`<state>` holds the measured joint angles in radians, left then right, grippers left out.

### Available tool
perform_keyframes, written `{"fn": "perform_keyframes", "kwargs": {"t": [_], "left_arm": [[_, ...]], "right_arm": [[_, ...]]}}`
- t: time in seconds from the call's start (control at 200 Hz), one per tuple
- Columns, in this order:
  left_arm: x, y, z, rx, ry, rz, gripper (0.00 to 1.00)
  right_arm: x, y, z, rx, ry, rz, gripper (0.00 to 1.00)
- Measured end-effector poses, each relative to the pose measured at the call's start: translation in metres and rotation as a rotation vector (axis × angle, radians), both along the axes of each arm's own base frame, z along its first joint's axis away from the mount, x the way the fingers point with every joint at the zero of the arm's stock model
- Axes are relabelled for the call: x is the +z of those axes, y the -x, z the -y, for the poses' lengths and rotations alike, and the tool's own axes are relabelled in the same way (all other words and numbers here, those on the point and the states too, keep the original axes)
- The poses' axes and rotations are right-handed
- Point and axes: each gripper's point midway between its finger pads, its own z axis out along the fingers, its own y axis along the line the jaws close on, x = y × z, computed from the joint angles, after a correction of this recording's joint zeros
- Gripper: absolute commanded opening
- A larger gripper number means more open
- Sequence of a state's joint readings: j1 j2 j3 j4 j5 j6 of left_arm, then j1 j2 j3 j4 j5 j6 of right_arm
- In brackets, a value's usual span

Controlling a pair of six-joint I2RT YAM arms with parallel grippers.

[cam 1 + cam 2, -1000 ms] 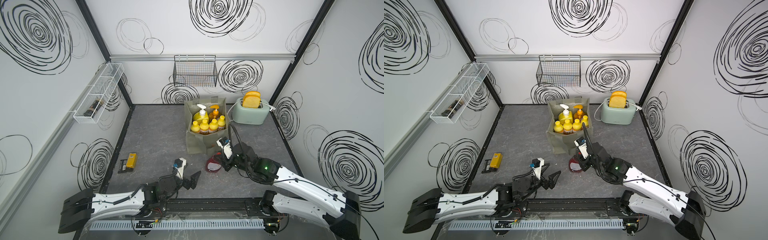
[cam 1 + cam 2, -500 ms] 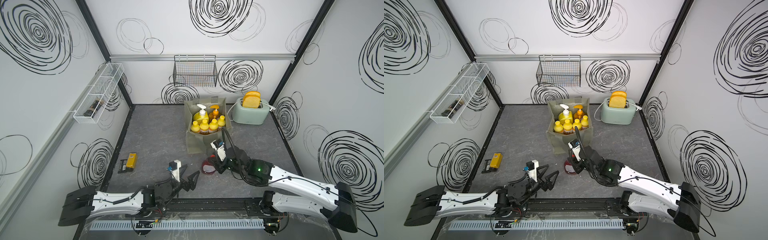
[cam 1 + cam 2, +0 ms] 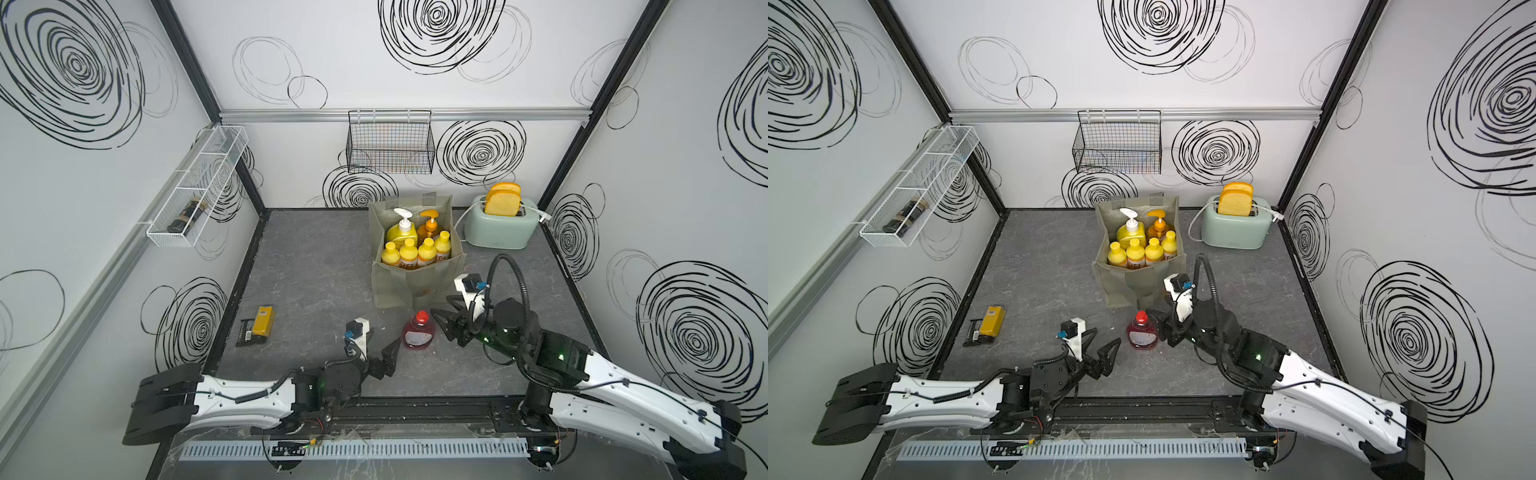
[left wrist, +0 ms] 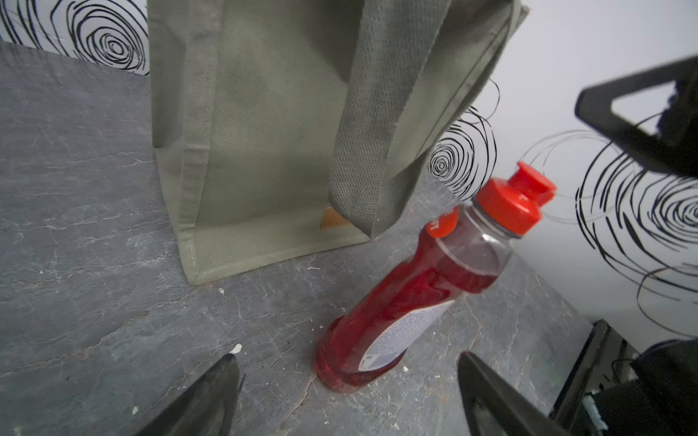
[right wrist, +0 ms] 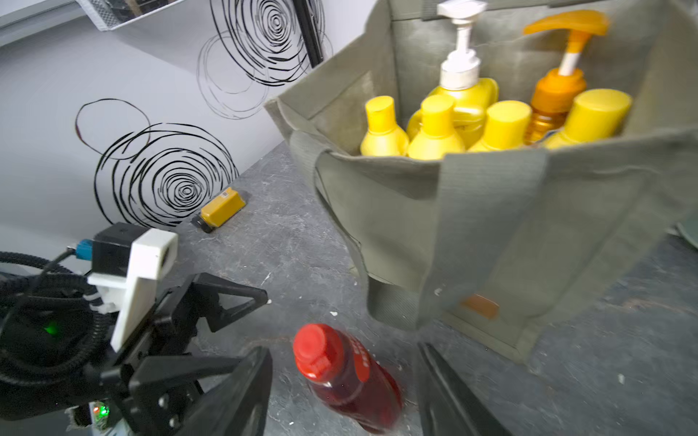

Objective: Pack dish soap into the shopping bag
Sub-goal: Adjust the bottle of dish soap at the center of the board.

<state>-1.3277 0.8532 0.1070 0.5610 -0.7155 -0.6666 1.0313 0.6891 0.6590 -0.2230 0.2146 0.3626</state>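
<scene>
The grey-green shopping bag stands mid-table. In it are several small yellow-capped bottles, a yellow white-pump bottle and an amber orange-pump bottle. In front of the bag the red dish soap bottle stands upright on the table. My right gripper is open at its right side, with gaps between fingers and bottle. My left gripper is open and empty, just left of the bottle.
A mint toaster with toast stands back right. A yellow-and-black block lies near the left wall. A black wire basket hangs on the rear wall. A white wire shelf on the left wall holds a dark jar.
My right gripper has opened and let go of the red bottle, which now stands free. My left gripper has stayed in place near the bottle, still open.
</scene>
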Motion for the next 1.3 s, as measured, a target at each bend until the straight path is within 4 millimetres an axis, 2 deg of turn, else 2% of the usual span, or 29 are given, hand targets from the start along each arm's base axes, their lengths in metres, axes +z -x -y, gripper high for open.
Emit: {"fn": "perform_keyframes", "kwargs": {"t": [0.07,0.165,0.3,0.395,0.555,0.73,0.926,1.161,1.301], "left_arm": [[-0.005,0.0,-0.003,0.009,-0.006,-0.02,0.93],[-0.014,0.001,-0.005,0.018,-0.032,-0.04,0.95],[-0.028,-0.001,-0.004,0.046,-0.089,-0.072,0.99],[-0.039,-0.002,-0.002,0.062,-0.106,-0.097,1.0],[-0.064,-0.002,-0.002,0.079,-0.181,-0.132,0.97],[-0.061,-0.004,0.006,0.085,-0.147,-0.135,0.96],[-0.055,-0.005,0.007,0.087,-0.094,-0.128,0.96],[-0.055,-0.015,0.008,0.098,-0.059,-0.139,0.96],[-0.055,-0.019,0.006,0.102,-0.039,-0.147,0.96]], "right_arm": [[-0.017,0.001,0.015,-0.036,-0.012,-0.024,0.54],[-0.05,0.003,0.031,-0.079,-0.019,-0.074,0.49],[-0.098,-0.001,0.045,-0.153,0.014,-0.169,0.48],[-0.12,-0.01,0.054,-0.204,0.034,-0.222,0.47],[-0.139,-0.024,0.062,-0.246,0.009,-0.276,0.48],[-0.165,-0.027,0.066,-0.239,0.0,-0.351,0.49],[-0.175,-0.026,0.049,-0.162,-0.01,-0.401,0.52],[-0.197,-0.021,0.033,-0.093,0.026,-0.505,0.52],[-0.198,-0.025,0.024,-0.07,0.034,-0.539,0.52]]}}
